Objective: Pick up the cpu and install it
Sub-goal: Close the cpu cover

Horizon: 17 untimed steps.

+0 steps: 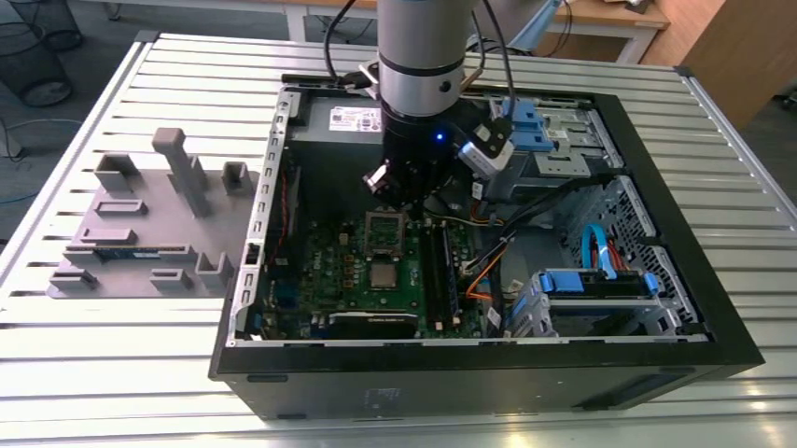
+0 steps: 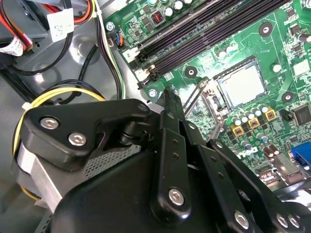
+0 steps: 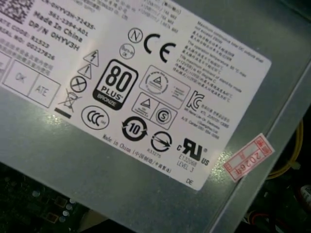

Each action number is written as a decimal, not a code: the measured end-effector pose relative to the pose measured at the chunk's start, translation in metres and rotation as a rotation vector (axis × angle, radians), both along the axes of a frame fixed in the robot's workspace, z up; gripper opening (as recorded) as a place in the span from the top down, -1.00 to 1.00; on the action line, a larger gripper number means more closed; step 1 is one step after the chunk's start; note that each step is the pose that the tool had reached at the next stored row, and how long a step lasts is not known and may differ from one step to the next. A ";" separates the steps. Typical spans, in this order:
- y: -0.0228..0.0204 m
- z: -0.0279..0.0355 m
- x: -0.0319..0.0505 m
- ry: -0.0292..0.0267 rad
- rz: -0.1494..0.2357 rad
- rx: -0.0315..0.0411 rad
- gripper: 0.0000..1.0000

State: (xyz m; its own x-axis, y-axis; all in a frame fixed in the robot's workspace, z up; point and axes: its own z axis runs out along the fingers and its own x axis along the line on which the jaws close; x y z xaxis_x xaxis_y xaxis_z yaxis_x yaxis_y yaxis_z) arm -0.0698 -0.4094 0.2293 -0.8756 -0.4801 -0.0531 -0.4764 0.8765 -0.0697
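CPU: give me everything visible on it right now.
The cpu is a small flat square chip with a pale silvery metal top, lying level in its socket on the green motherboard. The socket's wire lever and frame sit beside it. Nothing grips it; in the exterior view it lies below the gripper.

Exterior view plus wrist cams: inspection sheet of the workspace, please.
Surface: slatted metal table carrying an open computer case.
Job's things: cpu lies in the socket on the green board.
Clutter: grey tray at the exterior view's left of the case, memory stick on it.
Grippers: claw above the board, apart from the cpu.
Cables: orange wires and a blue cable inside the case.
Surroundings: wire bin and wooden desk beyond the table.
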 end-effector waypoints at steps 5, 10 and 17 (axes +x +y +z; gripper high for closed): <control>0.0000 0.0026 -0.0007 -0.0001 0.005 -0.0002 0.79; -0.0001 0.0034 -0.0007 -0.0002 0.005 -0.0001 0.79; -0.0003 0.0035 -0.0007 -0.0001 0.039 -0.0003 0.79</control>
